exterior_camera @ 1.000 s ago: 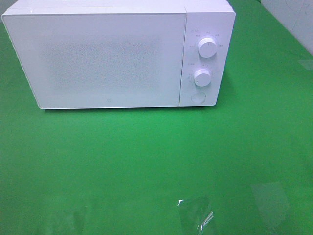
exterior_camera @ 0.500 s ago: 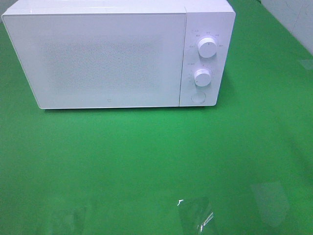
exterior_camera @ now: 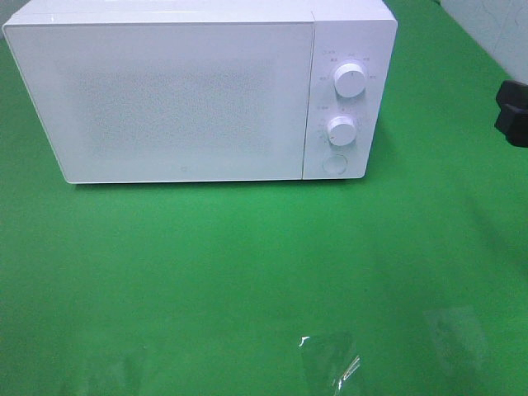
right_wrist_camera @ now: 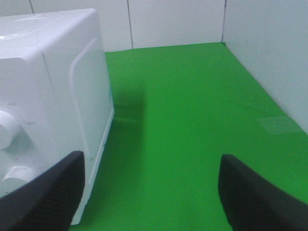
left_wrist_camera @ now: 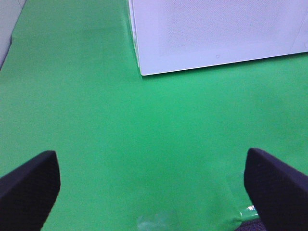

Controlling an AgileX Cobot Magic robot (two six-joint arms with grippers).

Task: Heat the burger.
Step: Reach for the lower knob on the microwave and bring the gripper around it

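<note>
Exterior high: one microwave [exterior_camera: 198, 91], two knobs [exterior_camera: 351, 80], one button [exterior_camera: 333, 164]; wrist views: left pincer [left_wrist_camera: 150, 161], right pincer [right_wrist_camera: 151, 163], both apart.

Microwave [exterior_camera: 198, 95] door shut & opaque: inside can't be seen. Dial labels [exterior_camera: 350, 58] too small to read. Right arm [exterior_camera: 513, 111] cut off by ext. view's edge, only a black bit shows.

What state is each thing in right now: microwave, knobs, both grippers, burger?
door: shut.
upper knob: mark pointing about straight up, setting unreadable.
lower knob: setting cannot be told.
left gripper: open, holding nothing.
right gripper: open, holding nothing, beside the microwave's knob end.
burger: not in view.
</note>
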